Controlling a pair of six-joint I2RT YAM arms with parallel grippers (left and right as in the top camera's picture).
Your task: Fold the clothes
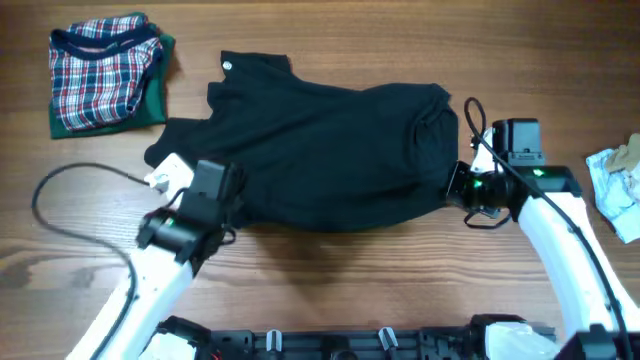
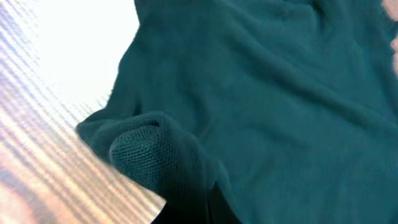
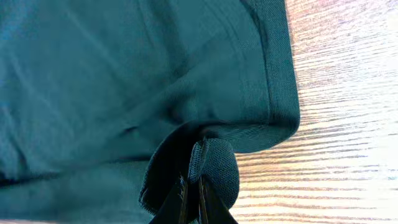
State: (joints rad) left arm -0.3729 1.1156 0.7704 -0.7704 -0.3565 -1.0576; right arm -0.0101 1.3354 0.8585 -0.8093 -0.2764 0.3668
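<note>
The black shirt (image 1: 330, 150) lies rumpled mid-way across the worktop (image 1: 330, 300). The right gripper (image 3: 193, 198) has its jaws pinched on one side edge. The left gripper (image 1: 212, 188) is clenched too, seemingly at the other end of the same edge. Looks like the first fold is starting, so next both need to lift and carry over together.

This is looking like a robotics lab: a white left robot arm (image 1: 140, 290) and a white right robot arm (image 1: 565, 235), trailing a loose black cable (image 1: 75, 167), are reaching from a black mounting rail (image 1: 330, 342) at the bottom edge over a brown wood-grain bench (image 1: 330, 280).
</note>
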